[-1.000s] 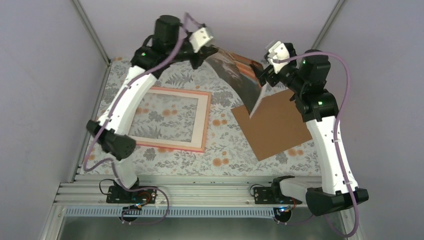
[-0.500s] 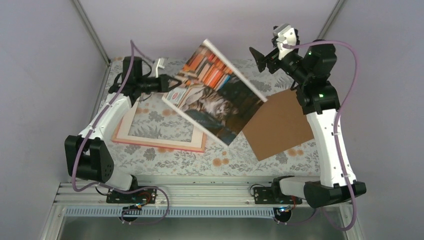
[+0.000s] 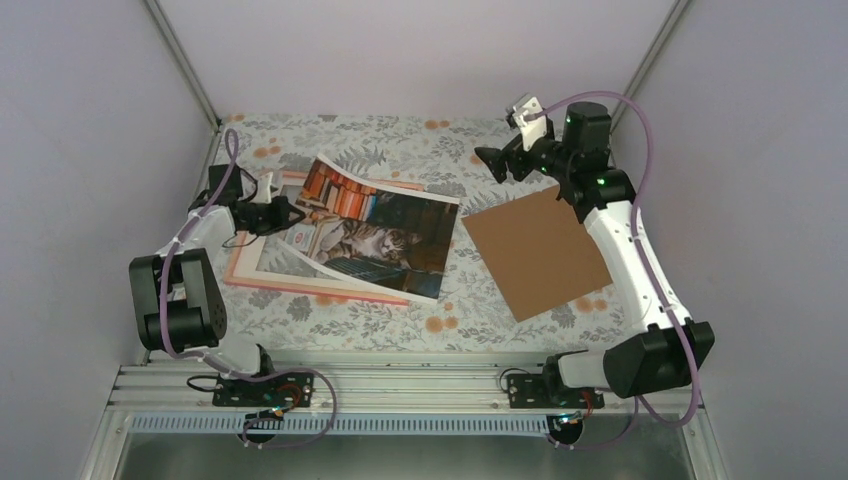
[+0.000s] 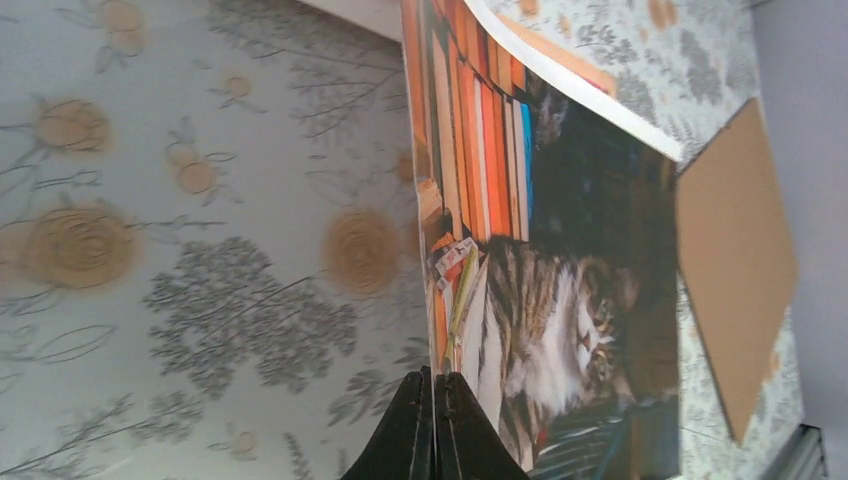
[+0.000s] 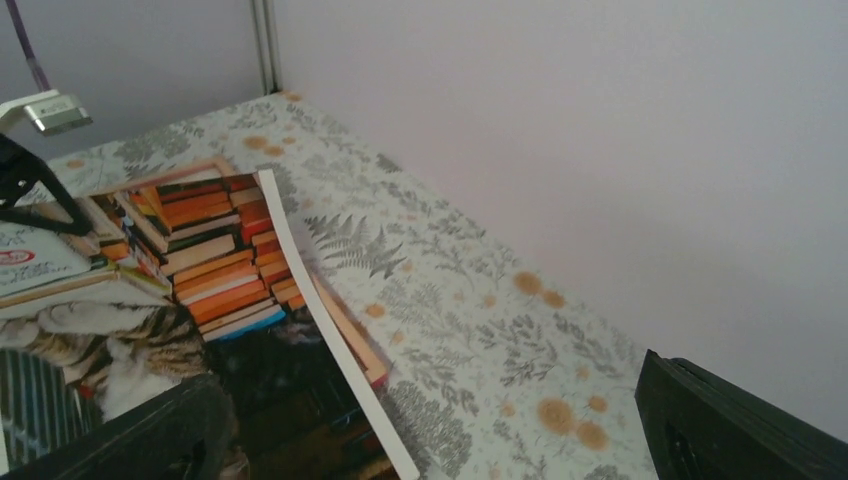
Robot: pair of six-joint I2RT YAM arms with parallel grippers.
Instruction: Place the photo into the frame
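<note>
**A:** Your left gripper (image 3: pixel 287 213) is clamped on the photo's left edge. The wrist view shows both jaws pinched together with the print's border between them. Why hold it there?

**B:** Because the cat photo (image 3: pixel 380 235) is floppy. You pinch one short edge, and the rest drapes across the pink frame (image 3: pixel 318 291), which lies flat on the floral tablecloth (image 3: pixel 400 145). The far edge curls up off the surface, so I'd say it isn't seated yet.

**A:** It looks skewed, too.

**B:** It is. The print's right side overhangs the frame toward the brown backing board (image 3: pixel 540 250). The board lies apart on your right, out of the way until the print is in.

**A:** And your right gripper (image 3: pixel 493 163)?

**B:** Its jaws are spread wide and hold nothing, and it hovers over the table's far side near the board. I'd judge it is moving in to grip the lifted edge while your left one squares the print to the frame's opening
</note>
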